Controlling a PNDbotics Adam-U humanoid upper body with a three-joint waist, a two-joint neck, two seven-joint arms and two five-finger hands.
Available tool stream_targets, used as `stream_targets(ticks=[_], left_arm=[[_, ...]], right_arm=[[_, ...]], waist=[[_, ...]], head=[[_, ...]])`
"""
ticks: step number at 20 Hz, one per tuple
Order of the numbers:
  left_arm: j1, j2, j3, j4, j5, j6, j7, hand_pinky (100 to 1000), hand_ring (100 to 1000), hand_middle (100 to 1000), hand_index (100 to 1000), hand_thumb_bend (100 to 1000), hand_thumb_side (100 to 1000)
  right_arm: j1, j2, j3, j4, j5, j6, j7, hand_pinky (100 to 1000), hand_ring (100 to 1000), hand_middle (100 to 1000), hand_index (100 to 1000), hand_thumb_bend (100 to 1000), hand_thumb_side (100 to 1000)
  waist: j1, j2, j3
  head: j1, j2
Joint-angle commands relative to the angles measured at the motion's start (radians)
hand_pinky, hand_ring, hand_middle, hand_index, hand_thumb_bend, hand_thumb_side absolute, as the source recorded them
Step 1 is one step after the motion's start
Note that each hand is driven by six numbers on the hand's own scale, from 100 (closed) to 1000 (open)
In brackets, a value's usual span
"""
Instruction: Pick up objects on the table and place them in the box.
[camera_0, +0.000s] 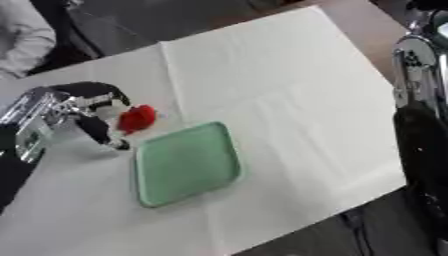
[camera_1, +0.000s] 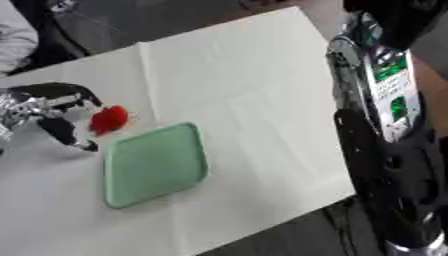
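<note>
A small red object (camera_0: 136, 119) rests on the white cloth, just behind the upper left corner of a shallow green tray (camera_0: 186, 163). My left hand (camera_0: 92, 111) comes in from the left edge and is open beside the red object, not holding it. The tray lies flat near the front of the cloth and holds nothing. My right arm (camera_1: 385, 125) runs down the right side of both views; its hand shows in part at the top.
A white cloth (camera_0: 280, 90) covers the table, with dark floor beyond its far and near edges. A person in light clothing (camera_0: 19, 35) sits at the far left corner, away from the objects.
</note>
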Motion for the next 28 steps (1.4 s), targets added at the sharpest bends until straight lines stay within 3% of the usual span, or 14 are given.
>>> stream_targets(ticks=[1, 11, 20, 22, 25, 26, 27, 28], left_arm=[[-0.035, 0.003, 0.025, -0.008, -0.014, 0.009, 0.01, 650, 809, 902, 899, 676, 361], [-0.033, -0.067, 0.069, 0.126, 0.015, -0.053, 0.091, 632, 792, 869, 893, 617, 348], [-0.034, -0.092, 0.093, 0.172, -0.013, -0.108, 0.19, 577, 751, 829, 860, 545, 325], [-0.033, -0.095, 0.093, 0.176, -0.017, -0.118, 0.21, 485, 668, 775, 810, 484, 336], [-0.032, -0.094, 0.092, 0.178, -0.022, -0.125, 0.246, 219, 427, 581, 691, 298, 428], [-0.032, -0.094, 0.091, 0.179, -0.024, -0.124, 0.256, 114, 338, 517, 644, 178, 529], [-0.033, -0.091, 0.091, 0.177, -0.026, -0.121, 0.271, 100, 223, 451, 589, 100, 648], [-0.033, -0.088, 0.09, 0.175, -0.028, -0.117, 0.289, 100, 153, 399, 557, 100, 739]], right_arm=[[-0.02, 0.001, 0.0, -0.01, -0.001, 0.003, -0.001, 225, 380, 428, 488, 114, 348], [-0.038, 0.028, 0.003, -0.01, -0.008, 0.005, -0.001, 225, 382, 430, 488, 115, 350], [-0.047, 0.041, 0.004, -0.01, -0.014, 0.006, 0.003, 225, 382, 431, 488, 117, 350], [-0.048, 0.042, 0.004, -0.01, -0.014, 0.007, 0.003, 225, 383, 431, 488, 117, 360], [-0.047, 0.041, 0.004, -0.01, -0.014, 0.007, 0.003, 225, 382, 431, 488, 117, 361], [-0.047, 0.041, 0.004, -0.01, -0.014, 0.007, 0.003, 225, 382, 431, 488, 117, 361], [-0.047, 0.04, 0.004, -0.01, -0.014, 0.007, 0.003, 225, 382, 431, 488, 117, 361], [-0.046, 0.039, 0.004, -0.01, -0.014, 0.007, 0.003, 225, 382, 431, 488, 117, 362]], waist=[[-0.004, -0.011, -0.001], [-0.002, -0.002, -0.03], [0.001, 0.002, -0.044], [0.001, 0.002, -0.044], [0.002, 0.002, -0.043], [0.002, 0.002, -0.043], [0.002, 0.001, -0.042], [0.002, 0.001, -0.041]], head=[[0.01, -0.001], [0.033, -0.001], [0.049, -0.001], [0.05, -0.002], [0.051, -0.002], [0.05, -0.002], [0.05, -0.001], [0.049, -0.001]])
